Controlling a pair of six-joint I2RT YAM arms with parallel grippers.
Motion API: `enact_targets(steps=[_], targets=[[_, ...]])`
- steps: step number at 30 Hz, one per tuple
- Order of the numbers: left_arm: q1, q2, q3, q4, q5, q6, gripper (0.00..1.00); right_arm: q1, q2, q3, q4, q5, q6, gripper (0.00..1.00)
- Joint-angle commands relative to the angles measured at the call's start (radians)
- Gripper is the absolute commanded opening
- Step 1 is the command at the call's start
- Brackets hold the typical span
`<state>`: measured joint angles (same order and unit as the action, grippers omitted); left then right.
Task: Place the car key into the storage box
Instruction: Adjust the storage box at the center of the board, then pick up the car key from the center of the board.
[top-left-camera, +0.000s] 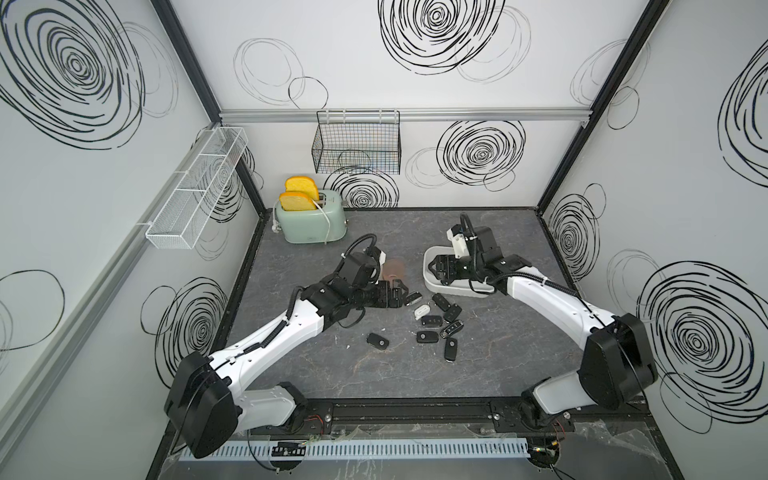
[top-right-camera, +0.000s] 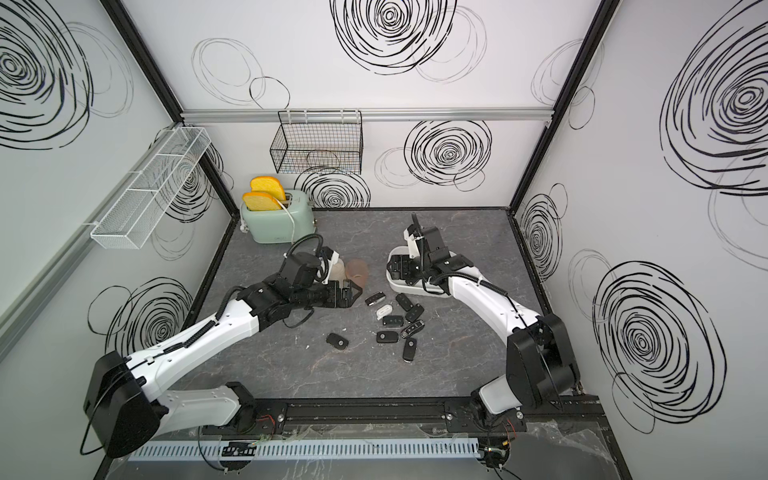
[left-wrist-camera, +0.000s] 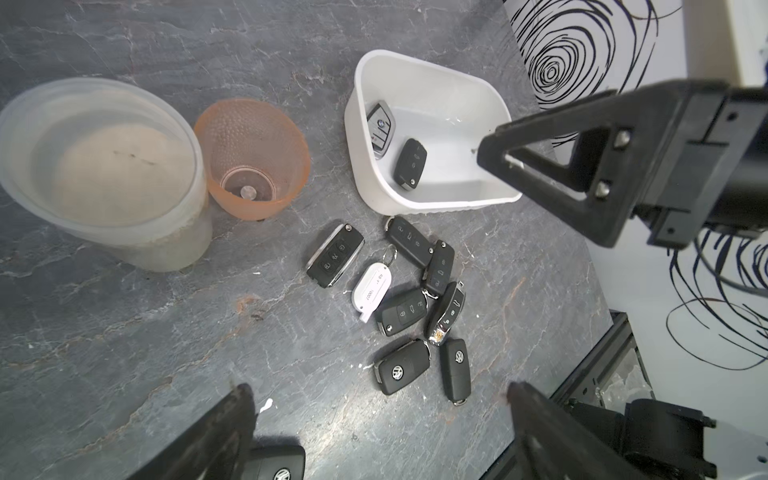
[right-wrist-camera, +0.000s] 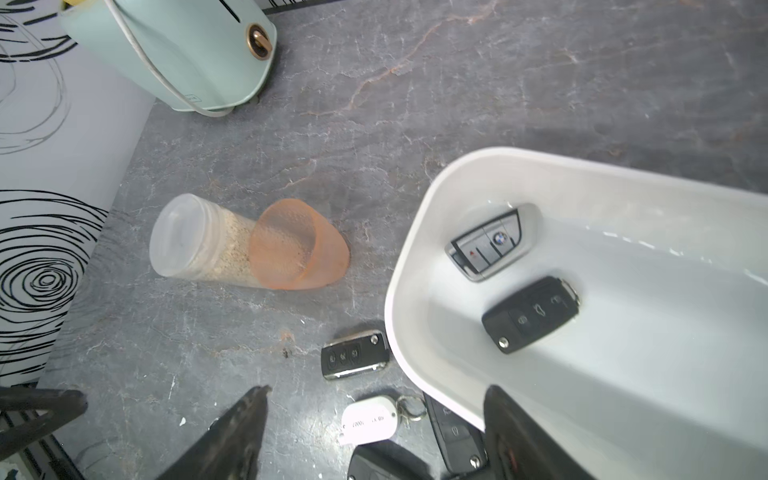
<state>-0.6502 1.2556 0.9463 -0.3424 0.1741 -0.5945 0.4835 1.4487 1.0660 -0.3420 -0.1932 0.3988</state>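
left gripper (top-left-camera: 402, 293) released | black chrome-edged flip car key (top-left-camera: 412, 298) just ahead on grey tabletop (top-left-camera: 415, 232), long axis slanted off its reach | right gripper (top-left-camera: 434, 269) released above white plastic storage box (left-wrist-camera: 436, 201), farther off

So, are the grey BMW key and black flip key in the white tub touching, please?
Apart: right wrist view shows tub floor between grey BMW key and black flip key.
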Motion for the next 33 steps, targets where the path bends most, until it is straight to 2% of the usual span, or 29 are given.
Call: enact_targets(steps=[1,8,15,25,33], targets=[[-0.023,-0.015,-0.02,0.016,-0.01,-0.024,0.98,0.016,-0.081,-0.065,-0.058,0.034,0.041,0.83],[-0.026,-0.007,-0.015,-0.005,0.022,0.038,0.98,0.053,-0.225,-0.195,-0.13,0.084,0.137,0.82],[-0.01,-0.041,-0.071,-0.003,0.099,0.084,0.98,0.16,-0.283,-0.274,-0.226,0.141,0.287,0.8],[0.033,-0.112,-0.242,0.061,0.173,0.09,0.98,0.347,-0.283,-0.373,-0.233,0.228,0.543,0.76],[0.04,-0.139,-0.299,0.073,0.179,0.099,0.98,0.387,-0.27,-0.448,-0.197,0.241,0.671,0.72]])
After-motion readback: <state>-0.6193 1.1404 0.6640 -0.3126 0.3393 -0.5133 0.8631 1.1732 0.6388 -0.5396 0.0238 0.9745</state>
